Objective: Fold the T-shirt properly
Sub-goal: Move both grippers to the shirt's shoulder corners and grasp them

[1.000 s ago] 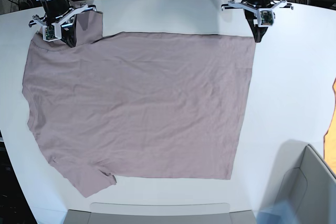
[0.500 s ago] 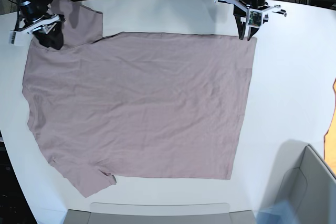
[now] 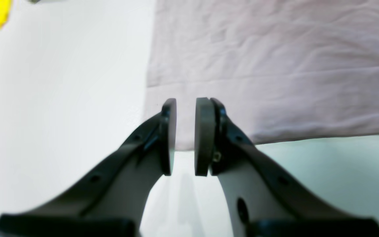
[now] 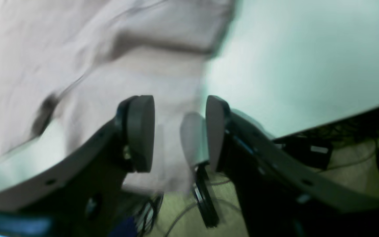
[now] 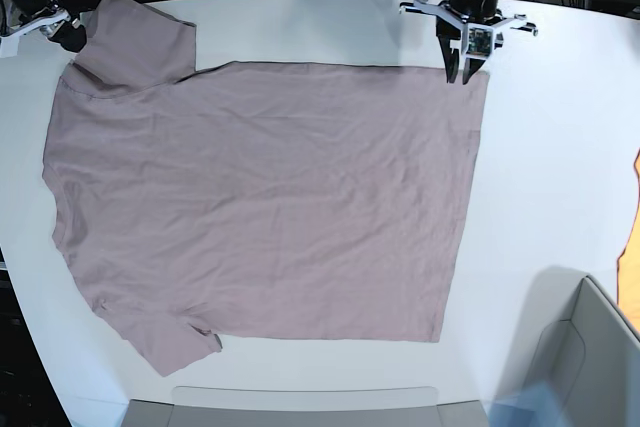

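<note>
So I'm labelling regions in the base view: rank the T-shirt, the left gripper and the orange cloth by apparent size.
1. T-shirt, by far.
2. Left gripper.
3. Orange cloth, only a sliver at the frame edge, so its real size is unknown.

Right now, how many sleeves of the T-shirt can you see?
2. One sleeve lies at the table's far edge, beside the right gripper; the other sleeve lies at the near edge. Both rest flat.

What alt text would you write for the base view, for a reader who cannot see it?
A mauve-pink T-shirt lies spread flat on a white table. The open left gripper hovers at its far hem corner; the right gripper is beside the far sleeve.
</note>
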Tool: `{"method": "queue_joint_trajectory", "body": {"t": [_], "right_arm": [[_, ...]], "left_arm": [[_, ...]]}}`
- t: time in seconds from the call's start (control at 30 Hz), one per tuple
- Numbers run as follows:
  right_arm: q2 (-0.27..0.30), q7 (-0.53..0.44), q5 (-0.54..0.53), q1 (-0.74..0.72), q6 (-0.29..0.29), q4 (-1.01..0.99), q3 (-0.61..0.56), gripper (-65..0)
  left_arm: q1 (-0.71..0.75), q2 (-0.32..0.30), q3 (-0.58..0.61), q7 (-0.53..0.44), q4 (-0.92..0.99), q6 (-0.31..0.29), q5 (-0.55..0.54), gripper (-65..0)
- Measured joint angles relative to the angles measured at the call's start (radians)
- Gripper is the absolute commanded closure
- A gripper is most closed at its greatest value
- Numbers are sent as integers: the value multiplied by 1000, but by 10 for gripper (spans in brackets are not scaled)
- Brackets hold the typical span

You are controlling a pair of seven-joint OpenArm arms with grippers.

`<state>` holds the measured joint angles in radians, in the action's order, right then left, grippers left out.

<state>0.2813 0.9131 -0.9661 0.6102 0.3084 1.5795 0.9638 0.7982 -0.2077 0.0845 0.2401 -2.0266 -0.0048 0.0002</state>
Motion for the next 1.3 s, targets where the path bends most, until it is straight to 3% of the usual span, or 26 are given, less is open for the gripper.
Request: {"method": "queue_joint_trajectory", "body": {"t": [0.33,0.63,0.7,0.8,0.87,0.97,1.1,1.3], "right_arm": [[74,-29,-27,-72,33,-186,-97,-257],[75,-65,-69,-89,55,-199,-199,-257],[64,-72,-71,-86,56,-198,-201,-257],[45,-80,-93,-72,67,-196,-200,-257],[45,-78,-98,-70,68,-196,-201,-256],[49,-77,-98,-64,70,-196,-202,-256],[48,-76,-98,-60,71,-196,-203,-256],[47,-76,-101,-61,71,-196,-203,-256]], "left_arm": [[-22,59,-1,3,0,-2,0,-116],[-85,58,-11,178,3,5,-12,-140],[-102,58,-14,203,3,5,-106,-182],[-112,58,-95,224,2,-3,-361,-246],[-122,55,-183,270,2,2,-526,-253],[-169,-42,-274,395,10,19,-722,-253],[-274,-139,-323,540,63,14,-859,-253],[-377,-142,-357,693,183,8,-929,-253]]}}
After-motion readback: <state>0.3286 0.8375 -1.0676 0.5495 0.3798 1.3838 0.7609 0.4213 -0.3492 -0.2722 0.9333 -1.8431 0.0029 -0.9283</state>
